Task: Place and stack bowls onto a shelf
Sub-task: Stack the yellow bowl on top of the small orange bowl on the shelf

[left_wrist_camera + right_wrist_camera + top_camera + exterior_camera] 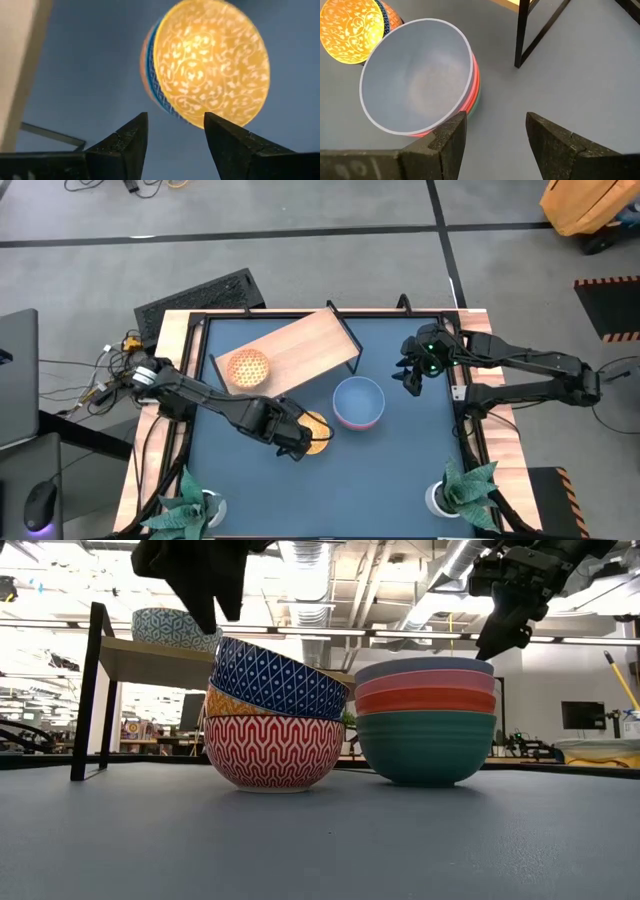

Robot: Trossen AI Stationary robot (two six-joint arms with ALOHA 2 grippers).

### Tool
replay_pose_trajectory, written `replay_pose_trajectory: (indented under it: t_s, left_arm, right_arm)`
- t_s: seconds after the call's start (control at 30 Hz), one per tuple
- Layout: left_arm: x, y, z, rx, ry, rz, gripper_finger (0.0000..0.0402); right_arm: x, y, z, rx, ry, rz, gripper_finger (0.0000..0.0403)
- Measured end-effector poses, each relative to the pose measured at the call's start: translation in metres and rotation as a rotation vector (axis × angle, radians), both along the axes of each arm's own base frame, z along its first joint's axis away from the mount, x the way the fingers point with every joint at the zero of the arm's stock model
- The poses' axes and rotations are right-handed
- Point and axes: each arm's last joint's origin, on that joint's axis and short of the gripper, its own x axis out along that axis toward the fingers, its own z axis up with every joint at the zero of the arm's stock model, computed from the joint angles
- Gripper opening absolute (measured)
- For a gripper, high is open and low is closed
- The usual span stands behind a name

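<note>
A tilted stack of patterned bowls [275,730] stands on the dark blue table: red-and-white at the bottom, an orange one, and a blue diamond-patterned one with a glowing orange inside [210,60] on top. My left gripper [175,135] hovers open just above its rim [300,442]. To its right stands a nested stack of plain bowls [358,402], green at the bottom, then red, pink and light blue [425,720]. My right gripper [495,135] is open and raised beside that stack [412,375]. The wooden shelf [300,345] carries one lattice-patterned bowl [247,368].
The shelf's black metal legs [520,35] stand close behind the plain stack. Two white pots with green plants [190,510] [465,490] sit at the table's near corners. A raised black frame [300,315] borders the table. Bare tabletop [380,470] lies in front of both stacks.
</note>
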Motion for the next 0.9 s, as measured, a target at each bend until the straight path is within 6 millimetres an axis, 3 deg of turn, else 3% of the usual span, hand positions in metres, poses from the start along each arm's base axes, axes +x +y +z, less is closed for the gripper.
replay_pose_trajectory:
  t_s: [0.47, 0.67, 0.9]
  left_arm:
    - [0.014, -0.003, -0.033, -0.032, 0.125, 0.014, 0.0164]
    - [0.015, -0.003, -0.033, -0.032, 0.109, 0.058, 0.0163]
    - [0.019, -0.006, -0.029, -0.050, 0.074, -0.013, 0.0106]
  right_arm:
    - [0.000, 0.000, 0.000, 0.007, -0.002, -0.007, 0.0230]
    - [0.000, 0.000, 0.000, 0.007, -0.002, -0.007, 0.0230]
    - [0.000, 0.000, 0.000, 0.005, -0.005, -0.007, 0.0230]
